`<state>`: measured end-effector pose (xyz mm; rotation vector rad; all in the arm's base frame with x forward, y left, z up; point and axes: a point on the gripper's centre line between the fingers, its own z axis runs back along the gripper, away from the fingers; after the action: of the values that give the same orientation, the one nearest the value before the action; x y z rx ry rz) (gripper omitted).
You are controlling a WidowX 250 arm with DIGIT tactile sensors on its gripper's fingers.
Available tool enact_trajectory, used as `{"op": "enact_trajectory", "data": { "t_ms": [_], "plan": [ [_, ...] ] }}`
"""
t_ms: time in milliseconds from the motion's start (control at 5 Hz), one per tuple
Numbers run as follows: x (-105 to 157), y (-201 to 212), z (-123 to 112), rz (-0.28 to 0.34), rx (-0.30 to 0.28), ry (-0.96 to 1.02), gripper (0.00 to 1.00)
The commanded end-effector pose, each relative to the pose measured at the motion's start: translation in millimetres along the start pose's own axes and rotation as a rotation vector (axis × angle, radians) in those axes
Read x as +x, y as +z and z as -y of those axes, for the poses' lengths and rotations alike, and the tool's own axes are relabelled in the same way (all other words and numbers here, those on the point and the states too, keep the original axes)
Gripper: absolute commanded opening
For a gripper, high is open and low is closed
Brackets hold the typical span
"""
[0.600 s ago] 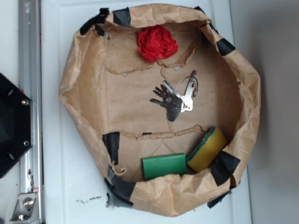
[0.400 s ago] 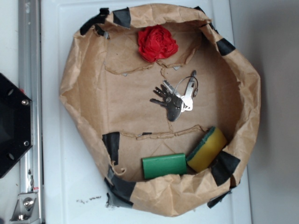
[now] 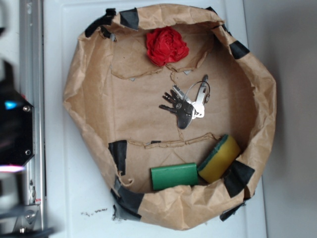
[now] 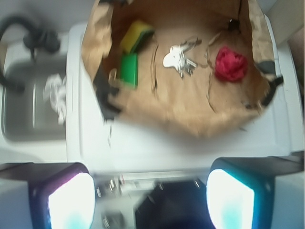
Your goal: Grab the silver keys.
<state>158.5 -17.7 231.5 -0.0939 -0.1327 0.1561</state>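
Note:
The silver keys [image 3: 187, 101] lie fanned on a thin wire ring in the middle of a brown paper basin [image 3: 84, 94]. In the wrist view the keys [image 4: 178, 58] show far ahead, near the top. My gripper [image 4: 150, 200] is open and empty, its two pale-padded fingers [image 4: 71, 200] wide apart at the bottom of the wrist view, above the robot base and outside the basin. In the exterior view the gripper shows only as a blurred dark shape [image 3: 12, 124] at the left edge.
A red crumpled object [image 3: 166, 45] lies at the basin's far side. A green block [image 3: 174, 175] and a yellow sponge [image 3: 219, 157] sit by the near wall. A metal rail [image 3: 30, 49] runs along the left. The basin walls stand raised, with black tape patches.
The arm has come into view at the exterior view's left edge as a blurred dark shape over the base. The keys and other objects have not moved.

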Motion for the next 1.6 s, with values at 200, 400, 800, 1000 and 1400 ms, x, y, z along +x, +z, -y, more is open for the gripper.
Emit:
{"op": "enact_trajectory", "data": {
  "t_ms": [200,400,800,1000,1400],
  "plan": [
    [77,-41,-43,0.095,-0.027,0.331,1.00],
    [87,-79,-56,0.109,-0.118,0.335,1.00],
    [87,-79,-56,0.109,-0.118,0.335,1.00],
    [87,-79,-56,0.109,-0.118,0.335,1.00],
    [98,-127,-52,0.112,-0.085,0.365,1.00]
  ]
}}
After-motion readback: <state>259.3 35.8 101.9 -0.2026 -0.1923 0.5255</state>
